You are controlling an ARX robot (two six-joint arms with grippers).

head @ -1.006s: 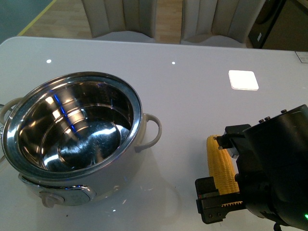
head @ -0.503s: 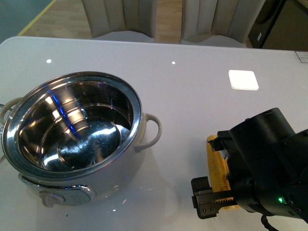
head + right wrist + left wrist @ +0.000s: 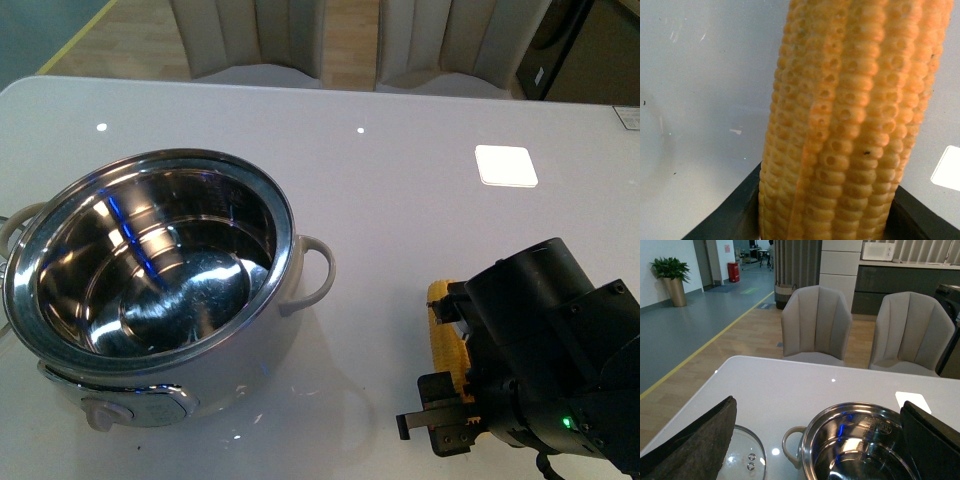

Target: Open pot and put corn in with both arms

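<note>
The corn (image 3: 443, 335), laid on the surface (image 3: 400, 180) right of the pot (image 3: 265, 330), is pinched between the right fingers (image 3: 730, 217); the left fingers (image 3: 700, 440) are spread, the pot seen between them.

Yellow corn (image 3: 443, 338), cream-white pot (image 3: 250, 366)

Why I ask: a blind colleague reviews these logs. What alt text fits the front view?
The right gripper sits over a yellow corn cob lying on the white table, near right. To the left stands the cream pot, uncovered, its steel bowl empty. Two pale chairs stand beyond the table.
</note>
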